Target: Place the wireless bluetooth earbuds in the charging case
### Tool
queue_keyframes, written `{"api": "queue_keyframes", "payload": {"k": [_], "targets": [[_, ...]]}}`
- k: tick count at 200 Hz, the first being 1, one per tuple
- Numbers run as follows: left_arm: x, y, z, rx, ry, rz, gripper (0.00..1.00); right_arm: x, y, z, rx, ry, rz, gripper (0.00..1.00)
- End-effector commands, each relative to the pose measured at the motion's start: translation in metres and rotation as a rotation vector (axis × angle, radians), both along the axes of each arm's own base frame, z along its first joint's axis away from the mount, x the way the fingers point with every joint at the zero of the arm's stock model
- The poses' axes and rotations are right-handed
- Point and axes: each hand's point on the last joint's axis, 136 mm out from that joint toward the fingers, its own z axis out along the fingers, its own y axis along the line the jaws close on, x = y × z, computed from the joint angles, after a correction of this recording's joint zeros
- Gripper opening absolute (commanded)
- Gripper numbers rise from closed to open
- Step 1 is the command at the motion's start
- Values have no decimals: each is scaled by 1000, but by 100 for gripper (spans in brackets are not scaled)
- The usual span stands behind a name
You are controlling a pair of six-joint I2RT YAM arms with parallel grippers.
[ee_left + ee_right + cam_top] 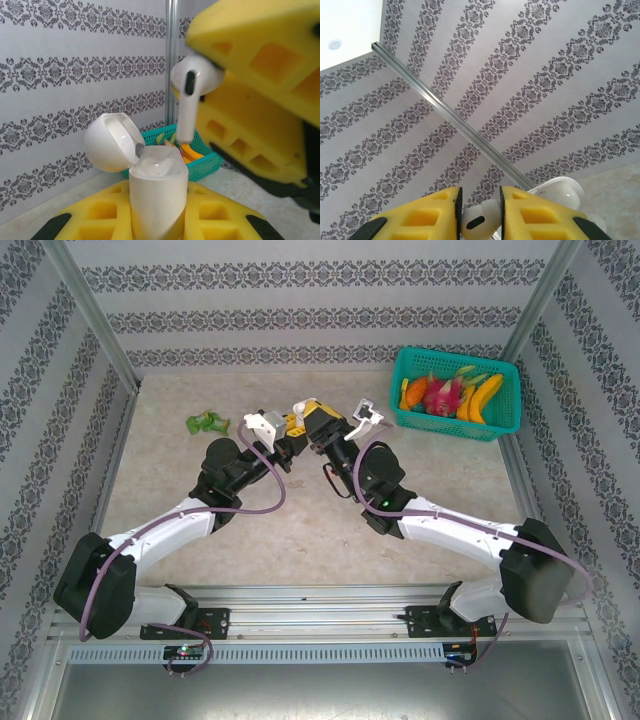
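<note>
The white charging case (157, 192) stands upright between my left gripper's (157, 222) yellow fingers, lid (111, 142) flipped open to the left. Just above and right of its open mouth hangs a white earbud (191, 92), stem pointing down, apart from the case. My right gripper (479, 212) is shut on that earbud (480, 225), head pinched between the pads; the case lid (561, 192) shows beyond its right finger. In the top view the left gripper (290, 432) and right gripper (314, 424) meet tip to tip mid-table.
A teal basket (448, 426) of toy fruit sits at the back right, seen behind the case as the basket (212, 162) in the left wrist view. A small green object (207, 422) lies at the back left. Patterned walls enclose the table.
</note>
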Motion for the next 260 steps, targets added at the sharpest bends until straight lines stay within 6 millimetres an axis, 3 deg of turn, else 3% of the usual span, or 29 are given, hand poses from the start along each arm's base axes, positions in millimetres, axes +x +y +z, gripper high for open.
{"api": "queue_keyframes", "payload": {"k": [1, 135, 260], "targets": [[-5, -2, 31, -63, -71, -11, 0, 0, -1, 6, 70, -5, 1, 25], [-3, -2, 34, -58, -77, 1, 0, 5, 2, -17, 92, 58, 22, 24], [-4, -3, 39, -54, -83, -4, 0, 13, 16, -51, 37, 164, 45, 24]]}}
